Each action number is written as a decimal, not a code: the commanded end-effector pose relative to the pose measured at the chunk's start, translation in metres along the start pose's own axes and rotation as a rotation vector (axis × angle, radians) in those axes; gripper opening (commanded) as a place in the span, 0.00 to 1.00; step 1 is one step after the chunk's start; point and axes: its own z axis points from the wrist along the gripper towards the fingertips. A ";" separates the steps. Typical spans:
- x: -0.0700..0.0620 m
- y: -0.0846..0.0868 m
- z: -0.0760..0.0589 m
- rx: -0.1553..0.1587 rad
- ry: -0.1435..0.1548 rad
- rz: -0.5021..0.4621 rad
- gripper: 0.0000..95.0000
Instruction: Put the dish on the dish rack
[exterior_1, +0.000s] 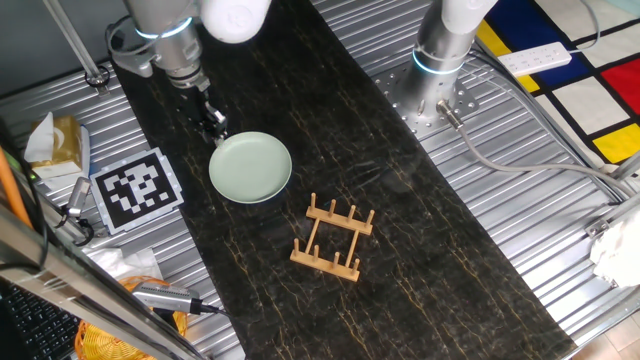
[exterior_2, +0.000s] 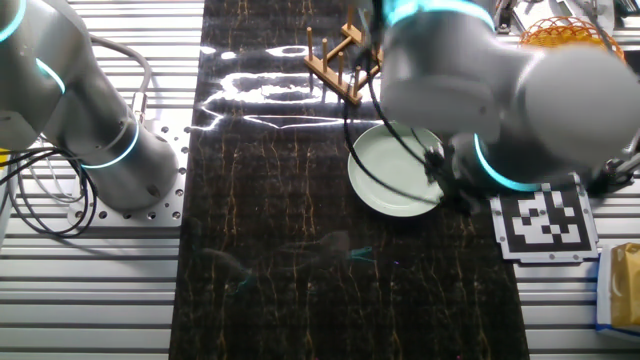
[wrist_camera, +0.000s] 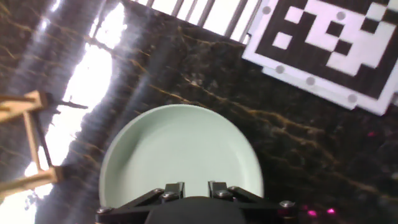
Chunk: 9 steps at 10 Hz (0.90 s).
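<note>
The dish lies flat on the dark marbled surface, left of centre in one fixed view, pale mint-green and glossy. The dish rack stands apart from it, toward the lower right of that frame, with its pegs upright; in the other fixed view the rack appears at the top centre, above the dish.

The end effector sits at the dish's upper-left rim in the first fixed view. In the hand view the end effector is at the bottom centre of the frame, its two fingers close together at the near rim of the dish; they do not pinch the rim.

A black-and-white marker tag lies to the left of the dish, just off the dark surface.
</note>
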 end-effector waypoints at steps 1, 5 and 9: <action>0.001 0.002 0.003 -0.015 0.000 0.030 0.40; 0.001 0.002 0.012 -0.030 -0.007 0.055 0.20; 0.003 0.000 0.010 -0.017 -0.007 0.078 0.20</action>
